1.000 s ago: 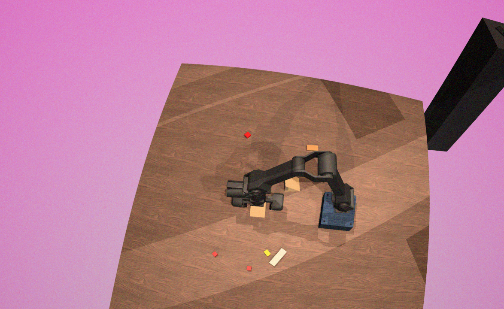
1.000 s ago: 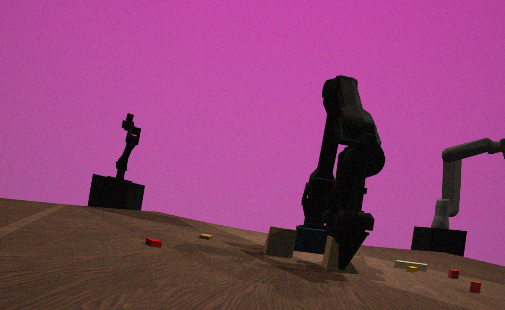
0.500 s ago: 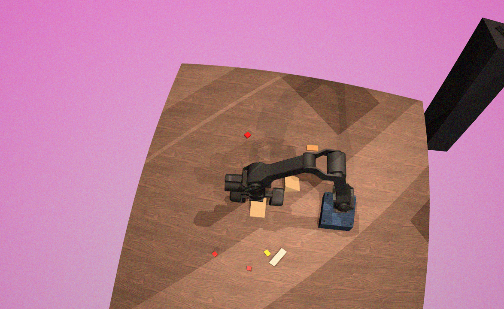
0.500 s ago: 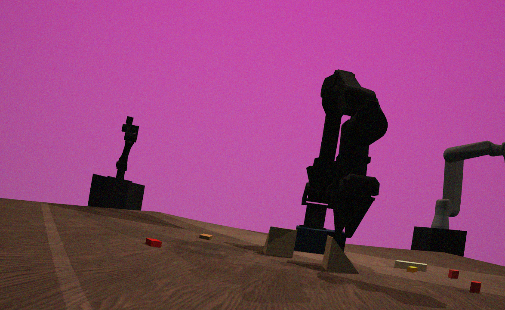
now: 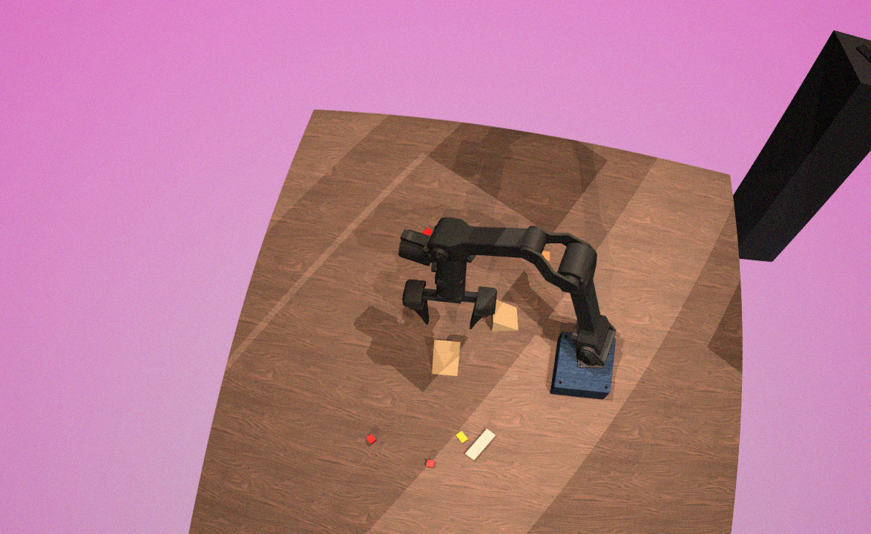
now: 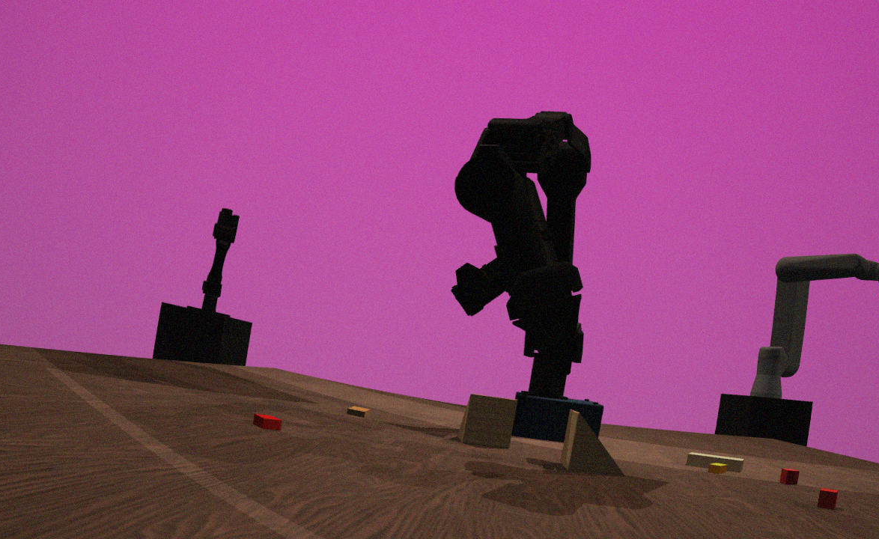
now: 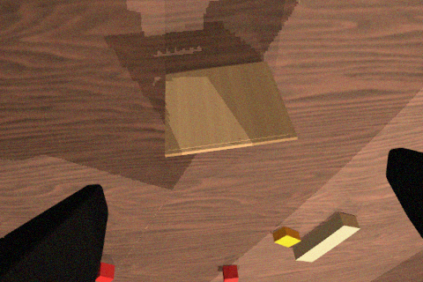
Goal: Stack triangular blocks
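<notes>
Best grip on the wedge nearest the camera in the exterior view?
Probably across the two flat triangular end faces of that triangular block, coming straight down from above. Its top is an edge with one slope that fingers would likely slide off. The end effector is open, raised clear, holding nothing.

We see the dark arm [image 6: 529, 254] folded high above the table [image 6: 161, 469], its claw [image 6: 476, 288] raised well clear of both blocks. Below it, one triangular block [image 6: 488, 421] rests beside the blue base [image 6: 549, 415], and the other triangular block [image 6: 586, 448] rests just apart, nearer us.
</notes>
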Controlling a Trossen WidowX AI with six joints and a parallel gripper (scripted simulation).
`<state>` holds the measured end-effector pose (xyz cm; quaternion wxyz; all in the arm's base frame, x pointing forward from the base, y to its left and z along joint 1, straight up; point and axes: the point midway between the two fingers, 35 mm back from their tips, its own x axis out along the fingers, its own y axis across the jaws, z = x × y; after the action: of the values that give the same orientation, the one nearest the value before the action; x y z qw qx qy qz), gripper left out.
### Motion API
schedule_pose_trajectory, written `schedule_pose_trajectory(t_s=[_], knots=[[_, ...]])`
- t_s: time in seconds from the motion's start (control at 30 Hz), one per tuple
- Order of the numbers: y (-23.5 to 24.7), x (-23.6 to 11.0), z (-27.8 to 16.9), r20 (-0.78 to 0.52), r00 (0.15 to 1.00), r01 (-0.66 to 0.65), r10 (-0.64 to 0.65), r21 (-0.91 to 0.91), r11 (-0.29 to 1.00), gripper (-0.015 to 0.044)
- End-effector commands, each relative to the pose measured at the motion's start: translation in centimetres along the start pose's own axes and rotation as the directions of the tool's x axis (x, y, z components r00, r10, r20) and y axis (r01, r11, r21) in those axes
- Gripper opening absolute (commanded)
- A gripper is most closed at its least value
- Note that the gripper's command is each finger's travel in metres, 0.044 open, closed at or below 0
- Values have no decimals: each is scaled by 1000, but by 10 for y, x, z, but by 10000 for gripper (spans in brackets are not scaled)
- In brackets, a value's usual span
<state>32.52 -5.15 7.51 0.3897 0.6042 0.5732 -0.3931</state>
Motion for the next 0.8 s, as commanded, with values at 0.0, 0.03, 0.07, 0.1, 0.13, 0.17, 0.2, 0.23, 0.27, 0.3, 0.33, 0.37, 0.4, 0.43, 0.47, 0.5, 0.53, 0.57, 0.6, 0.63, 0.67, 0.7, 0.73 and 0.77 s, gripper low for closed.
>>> schedule_pose_trajectory(t_s=[0.0,0.03,0.07,0.1,0.13,0.17,0.2,0.23,0.27,0.3,0.33,0.37,0.4,0.43,0.47,0.5,0.53,0.57,0.6,0.63,0.67,0.7,0.73,0.77], knots=[[2,-2,-4,-30,1000,-3,3,-21,1000,440],[2,-2,-4,-30,1000,-3,3,-21,1000,440],[2,-1,-4,-30,1000,-3,3,-21,1000,440],[2,0,-4,-30,1000,-3,3,-21,1000,440],[2,1,-4,-30,1000,-4,3,-21,1000,440],[2,3,-4,-30,1000,-4,3,-21,1000,440],[3,4,-4,-30,1000,-4,3,-21,1000,440],[3,6,-4,-30,1000,-4,3,-21,1000,440],[3,7,-4,-30,1000,-4,3,-21,1000,440],[3,9,-4,-30,1000,-4,3,-21,1000,440],[3,11,-4,-30,1000,-4,3,-21,1000,440],[4,12,-4,-30,1000,-4,3,-21,1000,440],[4,14,-4,-30,1000,-4,3,-21,1000,440],[4,16,-4,-30,1000,-4,3,-21,1000,440],[4,17,-4,-30,1000,-4,3,-21,1000,440],[4,19,-4,-30,1000,-4,3,-21,1000,440],[5,21,-4,-30,1000,-4,3,-21,1000,440],[5,22,-4,-30,1000,-4,3,-21,1000,440],[5,24,-4,-31,1000,-4,3,-21,1000,440],[5,25,-4,-31,1000,-4,3,-21,1000,440],[5,27,-4,-31,1000,-4,3,-21,1000,440],[5,29,-4,-31,1000,-4,3,-21,1000,440],[5,30,-4,-31,1000,-4,3,-21,1000,440],[5,32,-4,-31,1000,-4,3,-21,1000,440]])
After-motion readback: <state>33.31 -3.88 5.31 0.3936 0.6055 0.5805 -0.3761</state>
